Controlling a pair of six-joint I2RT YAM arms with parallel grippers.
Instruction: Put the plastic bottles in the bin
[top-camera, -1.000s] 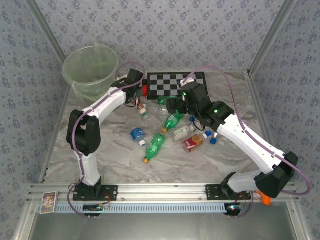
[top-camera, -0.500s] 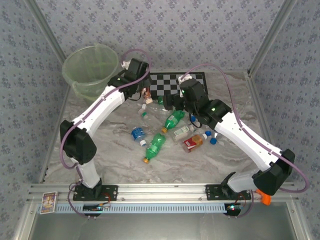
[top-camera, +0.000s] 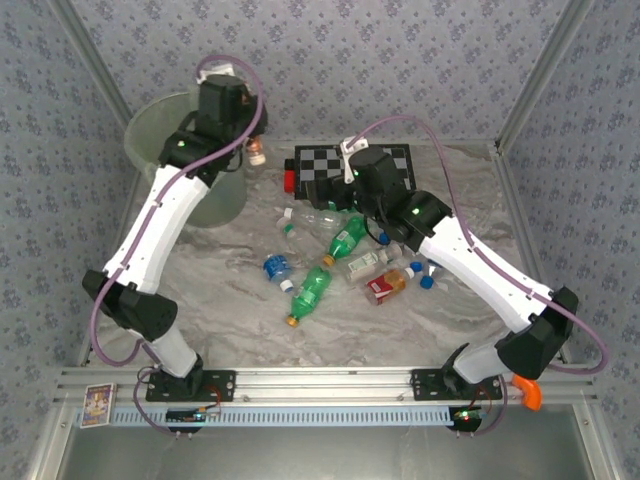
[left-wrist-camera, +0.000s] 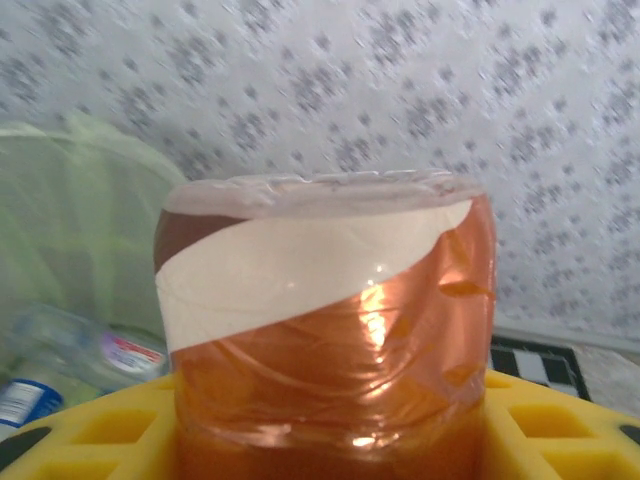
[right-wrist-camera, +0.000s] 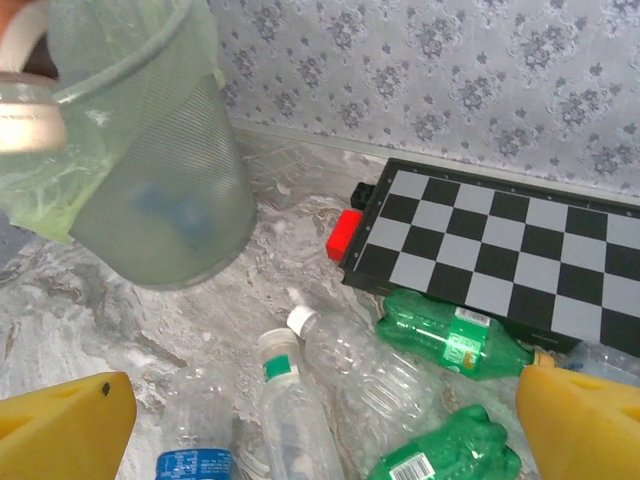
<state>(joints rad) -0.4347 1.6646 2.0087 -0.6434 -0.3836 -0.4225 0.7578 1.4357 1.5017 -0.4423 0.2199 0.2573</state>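
The left jaws hold an orange-brown bottle (left-wrist-camera: 330, 340) beside the bin (top-camera: 148, 140); the right jaws stand wide above bottles (right-wrist-camera: 455, 340) on the table (top-camera: 250, 335).

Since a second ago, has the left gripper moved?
Yes. The left gripper, holding the orange-brown bottle, has travelled from beside the checkerboard up and left to the bin.
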